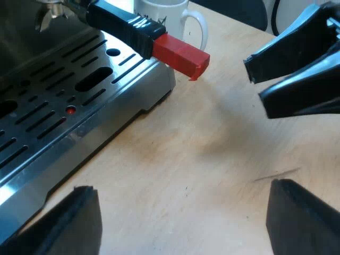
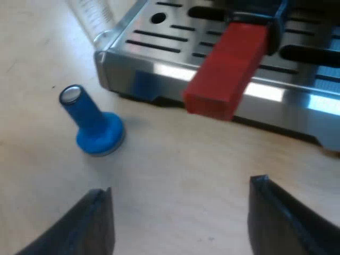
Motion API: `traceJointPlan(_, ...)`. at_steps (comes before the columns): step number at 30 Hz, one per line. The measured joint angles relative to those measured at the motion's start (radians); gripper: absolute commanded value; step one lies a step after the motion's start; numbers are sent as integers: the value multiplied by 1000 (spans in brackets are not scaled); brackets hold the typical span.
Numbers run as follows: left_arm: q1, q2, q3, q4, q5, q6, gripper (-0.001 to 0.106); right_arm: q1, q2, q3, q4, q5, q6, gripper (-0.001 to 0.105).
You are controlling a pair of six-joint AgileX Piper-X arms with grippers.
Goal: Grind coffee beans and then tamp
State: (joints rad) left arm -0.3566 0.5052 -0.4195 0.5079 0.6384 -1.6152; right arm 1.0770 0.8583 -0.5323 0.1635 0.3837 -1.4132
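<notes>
The red-ended handle (image 1: 178, 53) sticks out from the machine (image 1: 79, 106)'s front. The blue tamper (image 2: 93, 127) stands on the table (image 2: 175, 175) beside the machine's corner. The left gripper (image 1: 183, 223) and right gripper (image 2: 180, 223) hang near that front, spread wide, empty.

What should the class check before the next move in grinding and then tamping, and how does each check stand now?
1. Left gripper open and empty: ok.
2. Right gripper open and empty: ok.
3. Holder with its red end out over the espresso machine, nothing gripping it: ok.
4. Blue tamper standing on its base on the table, apart from the machine: ok.
5. Holder locked in place: cannot tell.
6. Coffee in the holder: cannot tell.
</notes>
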Motion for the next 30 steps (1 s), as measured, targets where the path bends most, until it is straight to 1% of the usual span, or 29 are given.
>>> traceJointPlan(3, 0, 0, 0, -9, 14, 0, 66, 0, 0, 16, -34, 27, 0, 32)
traceJointPlan(5, 0, 0, 0, -17, 19, 0, 66, 0, 0, 21, -47, 29, 0, 31)
traceJointPlan(10, -2, 0, 0, -25, 22, 0, 66, 0, 43, 20, -100, 41, 0, 31)
traceJointPlan(21, -1, 0, 0, -25, 21, 0, 66, 0, 207, 20, -313, 153, 0, 31)
traceJointPlan(26, -1, 0, 0, -25, 28, 0, 66, 2, 234, 20, -348, 208, 0, 31)
traceJointPlan(30, -1, 0, 0, -25, 33, 0, 66, 2, 234, 20, -356, 221, 0, 31)
